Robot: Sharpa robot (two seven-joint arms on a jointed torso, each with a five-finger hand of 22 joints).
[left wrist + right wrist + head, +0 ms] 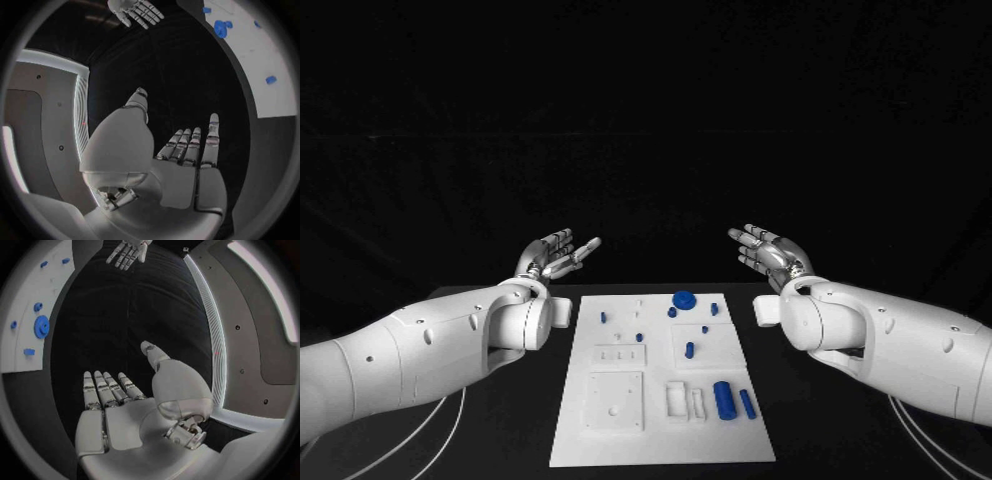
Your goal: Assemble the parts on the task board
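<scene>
the fingers [577, 250] of the left hand [553, 258] are stretched out and apart, palm turned inward, and they hold nothing. in the left wrist view the same fingers [195, 145] lie straight, side by side, with the thumb away from them. the fingers [753, 238] of the right hand [773, 255] are also spread and straight, palm facing the left hand, and nothing is in them. the right wrist view shows these fingers [106, 390] long and flat, the thumb standing to the side.

both hands hang above the far part of the black surface [819, 440], one at each side, well apart from each other. neither hand touches the task board [589, 440].

the task board is a white plate that lies in the middle of the surface, between the two arms and nearer to the robot than the hands. a round blue part [684, 299] sits at its far edge, with smaller blue parts [672, 312] just beside it. a small blue peg [604, 318] stands near the left side. a thick blue cylinder [724, 400] lies at the near right of the board, and a thinner blue rod [747, 403] lies just beside it on the right. white raised blocks [613, 402] are on the near left part of the board.
</scene>
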